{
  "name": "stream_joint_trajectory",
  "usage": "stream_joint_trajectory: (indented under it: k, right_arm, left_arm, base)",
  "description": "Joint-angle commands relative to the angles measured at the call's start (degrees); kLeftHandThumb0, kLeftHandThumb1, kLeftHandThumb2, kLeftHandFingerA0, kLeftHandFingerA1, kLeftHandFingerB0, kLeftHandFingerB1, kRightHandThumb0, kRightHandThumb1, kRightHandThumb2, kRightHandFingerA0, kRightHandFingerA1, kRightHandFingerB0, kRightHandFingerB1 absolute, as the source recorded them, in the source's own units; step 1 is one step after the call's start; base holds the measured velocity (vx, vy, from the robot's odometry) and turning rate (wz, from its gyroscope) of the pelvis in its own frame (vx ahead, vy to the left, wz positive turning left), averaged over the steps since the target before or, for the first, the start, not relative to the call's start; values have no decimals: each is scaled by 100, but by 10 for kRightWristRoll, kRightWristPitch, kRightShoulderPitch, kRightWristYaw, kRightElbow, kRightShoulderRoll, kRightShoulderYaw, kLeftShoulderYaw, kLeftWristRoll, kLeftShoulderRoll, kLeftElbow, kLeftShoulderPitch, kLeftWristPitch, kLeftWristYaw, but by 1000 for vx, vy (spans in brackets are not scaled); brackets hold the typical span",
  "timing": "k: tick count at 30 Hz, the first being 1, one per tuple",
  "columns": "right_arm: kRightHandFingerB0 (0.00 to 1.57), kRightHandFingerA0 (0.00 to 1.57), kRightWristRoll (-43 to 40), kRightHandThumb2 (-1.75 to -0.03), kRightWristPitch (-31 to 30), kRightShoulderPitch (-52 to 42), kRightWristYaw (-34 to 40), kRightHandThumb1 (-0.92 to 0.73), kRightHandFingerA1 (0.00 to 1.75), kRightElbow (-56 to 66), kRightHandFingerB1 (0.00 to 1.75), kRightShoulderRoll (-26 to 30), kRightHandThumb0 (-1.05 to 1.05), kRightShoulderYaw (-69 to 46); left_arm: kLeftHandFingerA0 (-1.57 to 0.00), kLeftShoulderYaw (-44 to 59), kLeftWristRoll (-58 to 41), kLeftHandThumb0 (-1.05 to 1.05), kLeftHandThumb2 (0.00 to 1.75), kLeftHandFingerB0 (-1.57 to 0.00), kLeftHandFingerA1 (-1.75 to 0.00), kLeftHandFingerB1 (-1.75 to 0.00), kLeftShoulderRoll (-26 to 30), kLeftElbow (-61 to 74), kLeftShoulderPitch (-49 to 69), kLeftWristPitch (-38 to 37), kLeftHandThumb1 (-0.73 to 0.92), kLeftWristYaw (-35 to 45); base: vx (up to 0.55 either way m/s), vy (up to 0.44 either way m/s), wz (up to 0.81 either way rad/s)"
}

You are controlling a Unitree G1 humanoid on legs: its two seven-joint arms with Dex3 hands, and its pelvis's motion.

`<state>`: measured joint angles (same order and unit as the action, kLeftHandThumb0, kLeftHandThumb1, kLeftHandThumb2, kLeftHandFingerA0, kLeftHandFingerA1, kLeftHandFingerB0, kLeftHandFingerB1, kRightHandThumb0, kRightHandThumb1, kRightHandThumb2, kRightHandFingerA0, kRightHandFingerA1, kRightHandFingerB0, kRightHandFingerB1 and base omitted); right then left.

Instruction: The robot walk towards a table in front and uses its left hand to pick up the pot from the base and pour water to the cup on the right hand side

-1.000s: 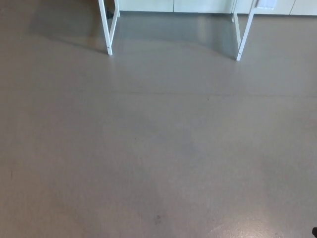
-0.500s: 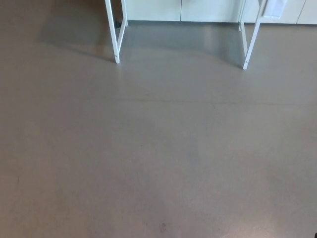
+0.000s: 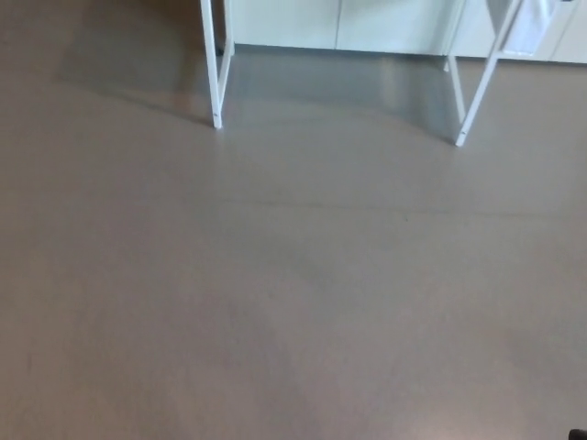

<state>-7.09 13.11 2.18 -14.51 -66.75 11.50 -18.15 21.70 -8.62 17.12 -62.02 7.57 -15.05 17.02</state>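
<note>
Lower in frame than a second ago, the white table legs (image 3: 216, 69) stand at upper left and upper right on grey floor (image 3: 293, 293); perhaps cabinets (image 3: 339, 23) behind. Neither hand nor pot shows.

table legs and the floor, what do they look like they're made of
The table legs look like thin metal tubing with a white painted or coated finish: slim, straight, evenly white, though the material cannot be told for certain. The floor looks like smooth grey-brown vinyl or sealed concrete with a slight sheen: it shows soft reflections near the legs and one faint seam line across it.
</note>
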Motion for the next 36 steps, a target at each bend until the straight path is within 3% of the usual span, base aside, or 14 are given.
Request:
stream_joint_trajectory:
  k: [1,2,3,6,7,10,11,23,28,29,32,33,34,36]
  right_arm:
    - [44,74,-1,-58,5,-1,7,-38,72,-2,57,13,-54,2]
    - [44,74,1,-58,7,-1,9,-38,72,-2,57,13,-54,4]
    - [42,72,1,-79,6,0,8,-27,76,-2,63,13,-58,5]
    - [40,70,1,-79,5,2,5,-28,75,-6,62,15,-57,8]
    - [43,70,1,-59,6,2,5,-38,73,-7,58,16,-57,9]
    - [43,69,3,-57,9,1,8,-40,71,-4,55,16,-57,13]
    - [42,70,0,-79,8,1,7,-27,77,-5,63,16,-57,11]
    - [42,71,4,-80,9,-2,9,-27,78,-8,64,18,-57,20]
    - [39,74,9,-79,25,-31,3,-26,78,-12,64,20,-61,27]
    - [41,76,8,-57,26,-38,2,-36,74,-11,60,19,-61,28]
    - [42,76,1,-58,21,-49,-7,-37,74,-8,61,17,-57,26]
    - [41,70,1,-79,23,-60,-11,-27,78,-7,65,17,-58,28]
    - [43,70,2,-58,23,-62,-12,-38,75,-8,60,18,-56,29]
    - [43,71,7,-57,27,-64,-12,-38,74,-12,60,20,-59,33]
  left_arm:
    - [-50,0,-8,-38,57,-38,-37,-36,1,-10,-1,-16,53,1]
    - [-50,-1,-7,-38,57,-38,-37,-36,2,-12,-2,-19,53,2]
    - [-52,-1,-7,-38,57,-40,-38,-37,1,-8,0,-17,52,2]
    - [-52,-2,-10,-39,57,-39,-38,-36,0,-3,2,-15,52,4]
    - [-52,-2,-9,-38,57,-39,-37,-36,0,-4,2,-15,52,1]
    - [-52,-6,-6,-38,57,-39,-37,-36,1,-2,2,-17,53,-4]
    - [-53,-6,-7,-39,56,-39,-37,-36,1,-5,2,-19,53,-4]
    - [-53,-7,-11,-40,56,-40,-39,-37,1,-9,10,-26,53,7]
    - [-59,-8,-9,-38,56,-42,-40,-37,-3,-21,38,-34,53,0]
    - [-49,-7,-11,-45,78,-33,-53,-50,-4,-23,44,-36,38,2]
    - [-49,-6,-12,-46,78,-36,-53,-50,-5,-30,54,-45,40,5]
    - [-48,-6,-13,-46,78,-35,-53,-50,-6,-32,65,-49,39,9]
    - [-49,-6,-13,-47,78,-35,-53,-50,-7,-33,69,-51,39,10]
    - [-48,-7,-13,-46,78,-33,-53,-49,-7,-34,73,-54,40,13]
  base:
    - [147,-200,10]
    - [261,-219,12]
    - [340,-228,22]
    - [258,-371,28]
    - [277,-178,5]
    - [227,-64,-4]
    - [306,22,-5]
    - [351,143,-21]
    - [312,132,5]
    - [319,60,9]
    - [334,-34,8]
    - [398,-83,20]
    - [499,-84,34]
    - [416,-142,43]
